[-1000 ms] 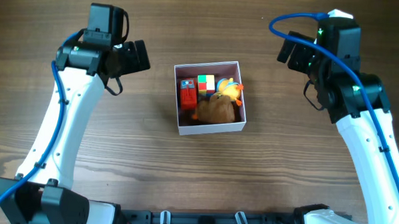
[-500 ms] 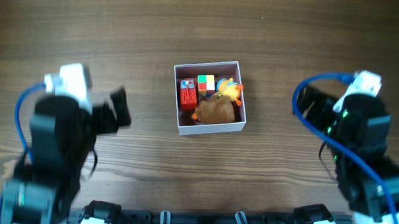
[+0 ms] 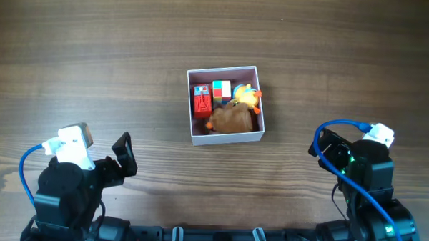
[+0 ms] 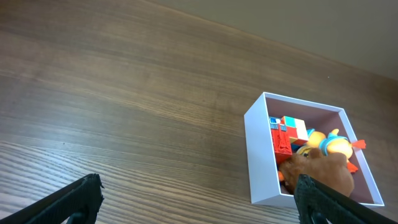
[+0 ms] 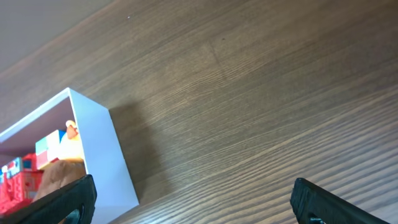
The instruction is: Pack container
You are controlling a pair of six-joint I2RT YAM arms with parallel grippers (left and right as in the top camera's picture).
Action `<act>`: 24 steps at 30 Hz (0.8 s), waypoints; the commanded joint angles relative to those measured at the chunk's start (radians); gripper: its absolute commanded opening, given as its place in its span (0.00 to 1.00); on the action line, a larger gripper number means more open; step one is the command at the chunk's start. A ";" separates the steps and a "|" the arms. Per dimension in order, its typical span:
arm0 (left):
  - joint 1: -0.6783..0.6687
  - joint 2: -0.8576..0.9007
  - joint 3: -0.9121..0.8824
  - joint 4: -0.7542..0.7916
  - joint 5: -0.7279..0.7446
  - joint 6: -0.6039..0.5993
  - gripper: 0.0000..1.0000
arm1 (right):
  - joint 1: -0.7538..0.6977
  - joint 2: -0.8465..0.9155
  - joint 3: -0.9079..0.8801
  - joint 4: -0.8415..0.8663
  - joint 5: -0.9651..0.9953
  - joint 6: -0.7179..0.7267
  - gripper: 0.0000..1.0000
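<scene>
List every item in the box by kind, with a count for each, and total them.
red block toy: 1
multicoloured cube: 1
yellow duck toy: 1
brown plush toy: 1
Total: 4 toys, all inside the container

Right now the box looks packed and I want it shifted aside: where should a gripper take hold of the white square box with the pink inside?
Pinch the far wall of the white square box, coming straight down. Its walls are thin and upright, and the toys sit toward the near side, leaving a bare pink strip inside that wall for one finger.
</scene>
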 commanded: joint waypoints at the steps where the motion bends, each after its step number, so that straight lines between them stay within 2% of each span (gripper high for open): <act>1: -0.005 -0.003 -0.009 0.003 -0.013 -0.013 1.00 | 0.004 0.019 -0.007 0.005 0.014 0.052 1.00; 9: -0.005 -0.003 -0.009 0.003 -0.013 -0.013 1.00 | 0.004 0.050 -0.008 0.000 0.014 0.050 1.00; 12: -0.005 -0.003 -0.009 0.003 -0.013 -0.013 1.00 | 0.004 0.000 -0.011 -0.002 0.014 0.048 1.00; 13: -0.005 -0.003 -0.009 0.003 -0.012 -0.013 1.00 | 0.005 -0.046 -0.018 0.006 0.019 0.021 1.00; 16: -0.005 -0.003 -0.009 0.003 -0.012 -0.013 1.00 | 0.005 -0.248 -0.100 0.100 -0.004 -0.191 1.00; 20: -0.005 -0.003 -0.009 0.003 -0.012 -0.013 1.00 | 0.001 -0.507 -0.249 0.188 -0.061 -0.340 1.00; 22: -0.005 -0.003 -0.009 0.003 -0.012 -0.013 1.00 | -0.003 -0.584 -0.331 0.305 -0.089 -0.384 1.00; 24: -0.005 -0.003 -0.009 0.003 -0.012 -0.013 1.00 | -0.003 -0.576 -0.421 0.520 -0.128 -0.436 1.00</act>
